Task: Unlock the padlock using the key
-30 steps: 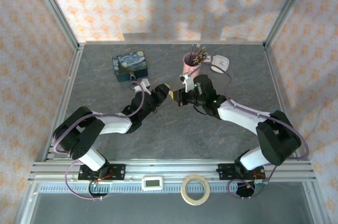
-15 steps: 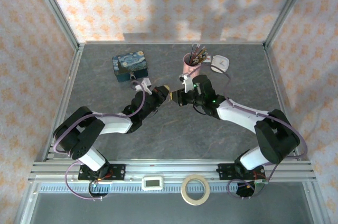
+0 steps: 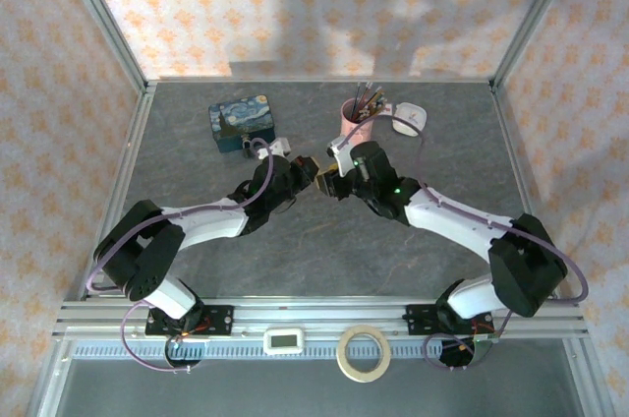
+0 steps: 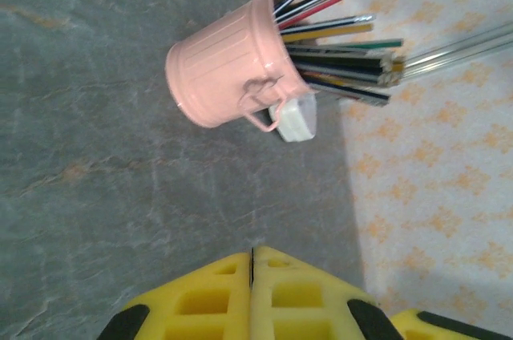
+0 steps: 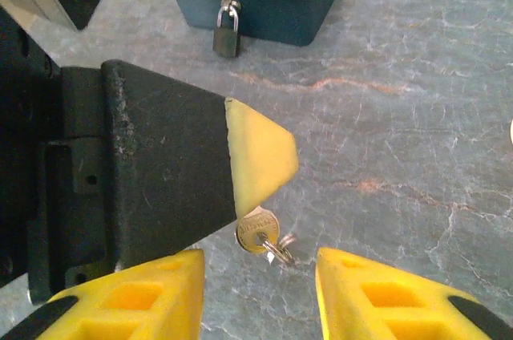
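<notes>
The left gripper had its yellow pads pressed shut on the key, whose bow and little ring hung just below the pad tips. The right gripper stood open, the bow just ahead of the gap between its fingers. The key looked light, stiff, thin and slick, so I'd have pinched the flat bow. The padlock hung well beyond the right fingers on the blue tin, with open table between. The pink cup stood apart, ahead of the left fingers.

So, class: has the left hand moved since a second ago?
Yes. In the top view the left hand has turned slightly, its fingers staying about where they were.
</notes>
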